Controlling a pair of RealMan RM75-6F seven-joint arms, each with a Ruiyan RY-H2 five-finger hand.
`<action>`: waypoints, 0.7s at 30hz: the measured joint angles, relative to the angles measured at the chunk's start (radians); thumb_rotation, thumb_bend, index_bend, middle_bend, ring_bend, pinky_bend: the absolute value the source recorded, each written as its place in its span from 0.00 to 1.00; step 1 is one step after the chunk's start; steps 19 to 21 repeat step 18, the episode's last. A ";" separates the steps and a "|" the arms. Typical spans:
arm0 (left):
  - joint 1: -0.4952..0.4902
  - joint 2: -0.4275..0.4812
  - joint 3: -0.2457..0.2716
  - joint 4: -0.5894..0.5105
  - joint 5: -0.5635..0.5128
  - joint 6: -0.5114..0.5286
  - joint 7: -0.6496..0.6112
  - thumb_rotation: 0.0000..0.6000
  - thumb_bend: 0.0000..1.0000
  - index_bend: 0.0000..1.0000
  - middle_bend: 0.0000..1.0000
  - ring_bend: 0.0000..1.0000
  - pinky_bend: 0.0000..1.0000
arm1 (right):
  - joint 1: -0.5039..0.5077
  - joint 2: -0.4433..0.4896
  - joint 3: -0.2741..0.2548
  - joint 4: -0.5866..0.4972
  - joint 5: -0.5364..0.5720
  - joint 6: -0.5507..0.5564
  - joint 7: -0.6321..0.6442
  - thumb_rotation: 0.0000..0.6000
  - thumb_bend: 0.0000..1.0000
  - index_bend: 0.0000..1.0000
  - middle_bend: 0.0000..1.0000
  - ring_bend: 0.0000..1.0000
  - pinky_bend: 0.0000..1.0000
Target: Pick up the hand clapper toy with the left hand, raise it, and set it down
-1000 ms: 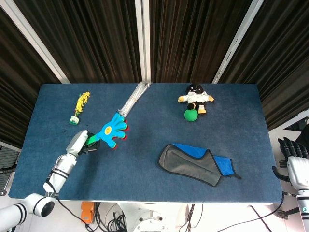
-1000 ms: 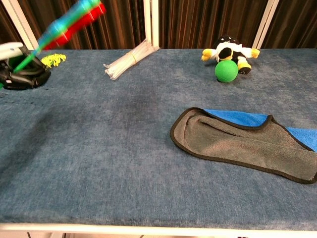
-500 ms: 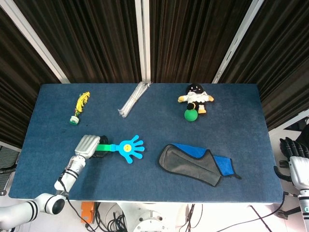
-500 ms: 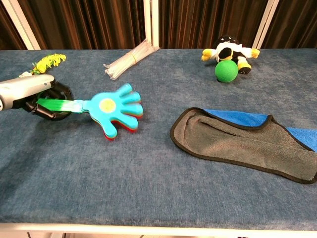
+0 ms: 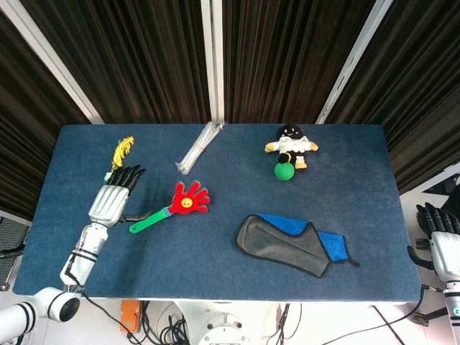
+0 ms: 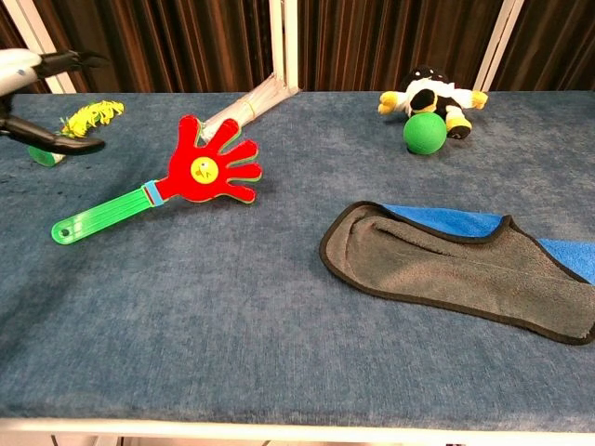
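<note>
The hand clapper toy [image 5: 177, 205] [image 6: 177, 184] lies flat on the blue table, red palm face up, its green handle pointing toward the front left. My left hand [image 5: 115, 195] [image 6: 42, 98] hovers just left of the handle with its fingers stretched out and nothing in it; it does not touch the toy. My right hand [image 5: 438, 231] hangs off the table's right edge with its fingers open; the head view alone shows it.
A grey and blue cloth [image 5: 296, 244] [image 6: 456, 263] lies right of centre. A plush doll [image 5: 291, 144] and green ball [image 5: 284, 171] sit at the back right. Clear sticks [image 5: 198, 147] lie at the back centre, a yellow feather toy [image 5: 120, 158] at the back left.
The left hand lowered the clapper from a raised tilt to the table, let go of it and drew back to the left, fingers spread. The toy now shows its red side.
</note>
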 measured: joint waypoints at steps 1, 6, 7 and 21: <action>0.011 0.019 0.004 -0.020 -0.004 0.005 0.004 0.64 0.16 0.00 0.00 0.00 0.00 | 0.000 0.000 0.000 -0.002 0.000 0.001 -0.001 1.00 0.25 0.00 0.00 0.00 0.00; 0.067 0.088 0.032 -0.072 0.000 0.052 0.015 0.63 0.16 0.00 0.00 0.00 0.00 | 0.001 0.003 0.001 -0.014 -0.002 0.003 -0.008 1.00 0.25 0.00 0.00 0.00 0.00; 0.083 0.103 0.039 -0.080 0.003 0.069 0.019 0.62 0.16 0.00 0.00 0.00 0.00 | 0.001 0.003 0.002 -0.017 -0.002 0.003 -0.009 1.00 0.25 0.00 0.00 0.00 0.00; 0.239 0.229 0.124 -0.092 0.070 0.216 -0.013 0.58 0.16 0.00 0.00 0.00 0.00 | 0.016 -0.014 0.008 -0.039 0.001 -0.001 -0.048 1.00 0.25 0.00 0.00 0.00 0.00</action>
